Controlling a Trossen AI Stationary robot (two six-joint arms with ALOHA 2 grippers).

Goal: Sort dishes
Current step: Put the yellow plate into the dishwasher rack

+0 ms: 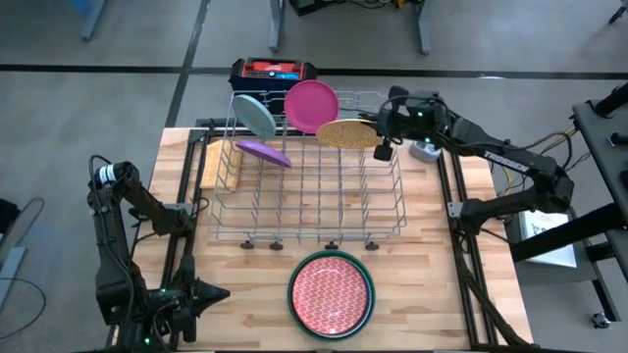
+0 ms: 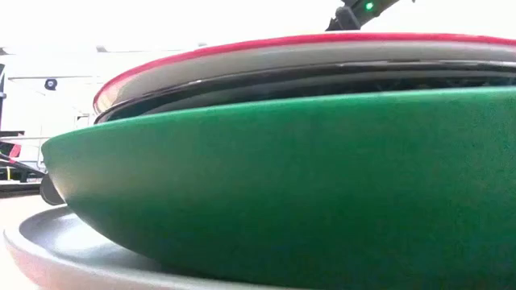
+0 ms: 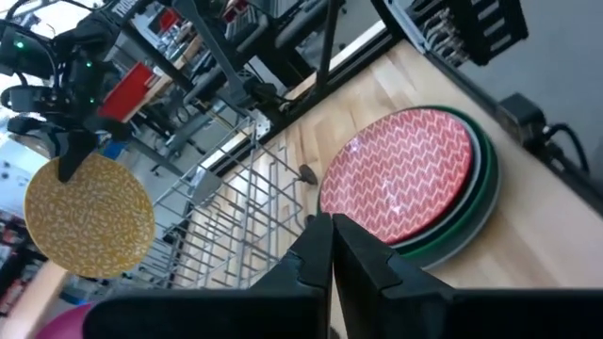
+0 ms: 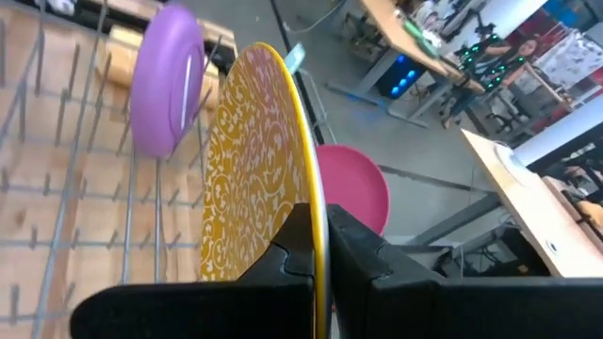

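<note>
High view: the right arm reached across the far right corner of the wire rack (image 1: 309, 201), its right gripper (image 1: 378, 132) clamped on the rim of the yellow patterned plate (image 1: 348, 133), held above the rack's far edge. Pink plate (image 1: 312, 105), pale blue plate (image 1: 255, 116) and purple plate (image 1: 263, 152) stood nearby. The left gripper (image 1: 211, 294), fingers together and empty, waited beside the red-patterned plate (image 1: 331, 292) topping the near stack.

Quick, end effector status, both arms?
Left end effector: shut, empty, parked at the table's near left corner.
Right end effector: shut on the yellow plate, held over the rack's far side.
</note>
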